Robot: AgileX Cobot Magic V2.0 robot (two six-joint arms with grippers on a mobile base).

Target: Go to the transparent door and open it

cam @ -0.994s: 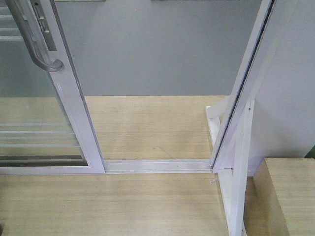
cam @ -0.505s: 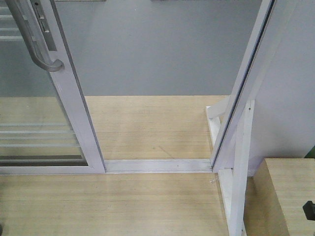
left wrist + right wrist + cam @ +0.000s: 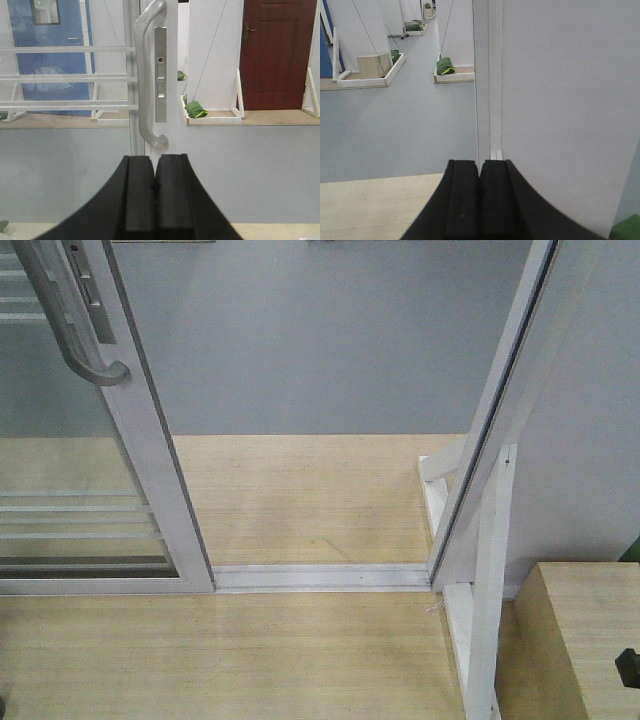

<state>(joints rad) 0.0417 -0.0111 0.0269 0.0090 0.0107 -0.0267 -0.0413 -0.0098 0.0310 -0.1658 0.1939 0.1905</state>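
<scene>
While both are pressed fully closed on nothing, the left claw [image 3: 155, 187] is aimed just below the grey handle [image 3: 146, 75] of the door [image 3: 150, 470], and the right claw [image 3: 479, 192] at the white jamb [image 3: 488, 75]. An open gap is seen between door and jamb, above the floor track [image 3: 320, 577].

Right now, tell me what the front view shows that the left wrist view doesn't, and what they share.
Only the front view shows the floor track, the open gap beside the door, the right-hand jamb and a wooden box. Only the left wrist view shows the left gripper, shut and empty below the handle, plus a blue door and a red door beyond. Both show the transparent door, its grey handle and lock plate.
</scene>
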